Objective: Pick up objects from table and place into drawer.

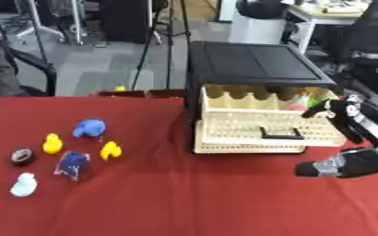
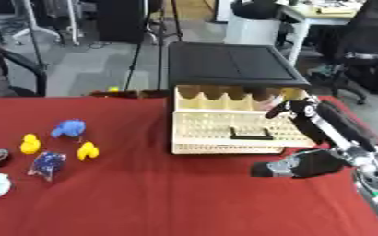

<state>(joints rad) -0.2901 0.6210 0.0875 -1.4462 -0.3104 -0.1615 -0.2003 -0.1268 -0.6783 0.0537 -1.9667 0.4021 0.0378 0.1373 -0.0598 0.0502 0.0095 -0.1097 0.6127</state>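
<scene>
The cream drawer (image 1: 261, 124) stands pulled out of its black cabinet (image 1: 256, 62). The right hand (image 1: 337, 113) is at its right corner. Small toys (image 1: 87, 129) lie close together on the red desk (image 1: 184, 203).

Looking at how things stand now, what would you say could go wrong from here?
The right hand hovers at the open drawer's right corner, so a withdrawing arm might knock the drawer or shift the black cabinet. The small toys sit far to the left, a long reach for that arm. They lie close together, so grasping one may nudge its neighbours.
</scene>
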